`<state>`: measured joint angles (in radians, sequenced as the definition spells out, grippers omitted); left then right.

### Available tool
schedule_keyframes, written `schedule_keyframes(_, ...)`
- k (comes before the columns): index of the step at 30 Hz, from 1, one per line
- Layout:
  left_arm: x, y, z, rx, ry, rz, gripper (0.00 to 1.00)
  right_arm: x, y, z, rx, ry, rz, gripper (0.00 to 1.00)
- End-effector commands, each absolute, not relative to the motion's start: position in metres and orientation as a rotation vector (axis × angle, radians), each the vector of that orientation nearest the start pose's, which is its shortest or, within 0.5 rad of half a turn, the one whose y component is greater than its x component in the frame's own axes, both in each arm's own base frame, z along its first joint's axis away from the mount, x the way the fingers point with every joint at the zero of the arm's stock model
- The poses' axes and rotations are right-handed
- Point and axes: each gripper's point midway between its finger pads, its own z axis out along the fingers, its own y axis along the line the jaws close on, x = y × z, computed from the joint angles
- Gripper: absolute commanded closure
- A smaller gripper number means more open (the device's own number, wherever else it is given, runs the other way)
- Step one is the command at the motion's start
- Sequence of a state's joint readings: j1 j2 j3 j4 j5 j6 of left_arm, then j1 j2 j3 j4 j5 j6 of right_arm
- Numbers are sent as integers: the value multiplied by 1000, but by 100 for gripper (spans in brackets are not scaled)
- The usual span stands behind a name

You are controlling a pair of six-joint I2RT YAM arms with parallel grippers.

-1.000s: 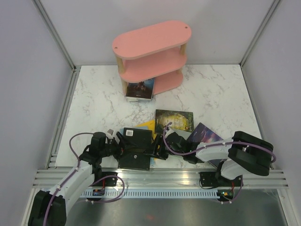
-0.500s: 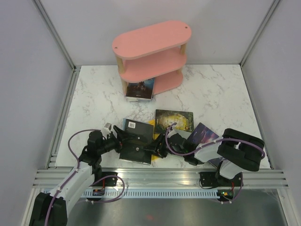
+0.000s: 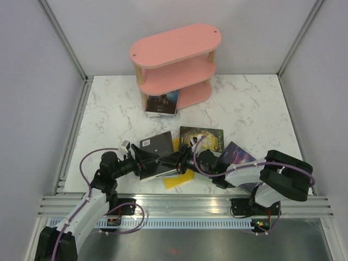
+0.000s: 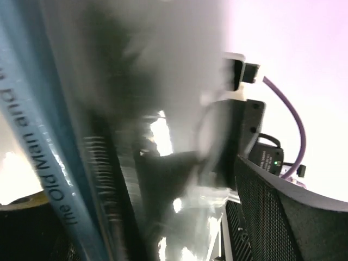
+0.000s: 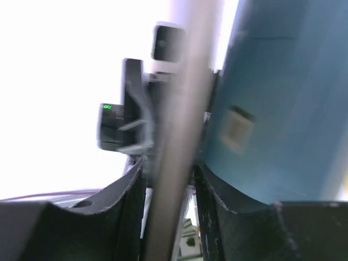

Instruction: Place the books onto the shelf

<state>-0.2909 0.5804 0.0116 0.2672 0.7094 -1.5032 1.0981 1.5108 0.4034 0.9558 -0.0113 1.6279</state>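
Left jaws and right jaws are pinching some books (image 3: 157, 148) above the table (image 3: 109, 114); next, I think, they are needing carrying to the shelf (image 3: 174, 46).

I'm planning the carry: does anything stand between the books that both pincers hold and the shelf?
Nothing visible stands on the marble table between the held books and the shelf. One book already lies at the left front of the lowest tier, so that spot is taken.
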Motion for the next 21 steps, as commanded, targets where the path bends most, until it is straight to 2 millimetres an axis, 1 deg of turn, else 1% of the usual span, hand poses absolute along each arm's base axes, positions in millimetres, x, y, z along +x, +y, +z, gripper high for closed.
schedule_keyframes(1,126,-203,95,-736,2192,-1894,12,134,403,280,416,1741,2297,69)
schedule_keyframes(2,126,-203,94,-737,2196,-1893,12,134,405,288,401,1726,2310,73)
schedule_keyframes(3,126,-203,95,-734,2194,-1894,12,133,409,287,388,1743,2303,77)
schedule_keyframes(4,126,-203,96,-721,2192,-1893,12,133,410,288,376,1746,2299,87)
schedule_keyframes(5,126,-203,97,-717,2194,-1892,12,133,412,291,361,1746,2292,93)
schedule_keyframes(6,127,-204,100,-716,2204,-1887,12,134,413,286,358,1771,2272,99)
schedule_keyframes(7,128,-204,102,-682,2209,-1869,11,134,413,285,357,1779,2259,100)
schedule_keyframes(8,130,-204,104,-665,2220,-1852,7,133,410,284,358,1786,2249,100)
schedule_keyframes(9,131,-204,106,-696,2276,-1811,4,133,409,276,355,1824,2208,100)
schedule_keyframes(10,132,-203,106,-628,2297,-1753,0,135,406,272,358,1841,2176,100)
schedule_keyframes(11,135,-201,104,-640,2328,-1685,0,134,399,277,347,1836,2160,100)
schedule_keyframes(12,133,-197,106,-623,2403,-1589,0,136,396,259,340,1923,2058,100)
schedule_keyframes(13,132,-193,103,-636,2450,-1529,0,140,390,253,334,1950,1995,100)
schedule_keyframes(14,133,-189,96,-666,2500,-1442,0,141,379,267,316,1924,1967,100)
schedule_keyframes(15,137,-186,105,-600,2512,-1384,0,144,370,239,299,2047,1800,100)
schedule_keyframes(16,128,-179,95,-651,2599,-1298,0,147,354,252,304,2017,1766,100)
schedule_keyframes(17,127,-176,93,-654,2635,-1254,0,151,344,252,322,2016,1713,100)
schedule_keyframes(18,129,-174,101,-610,2634,-1224,0,155,332,240,347,2059,1629,100)
schedule_keyframes(19,130,-170,108,-612,2628,-1184,0,160,314,242,380,2040,1599,100)
schedule_keyframes(20,127,-166,103,-628,2650,-1148,0,164,306,250,392,2001,1607,100)
schedule_keyframes(21,132,-165,115,-594,2622,-1133,0,166,298,246,408,2009,1583,100)
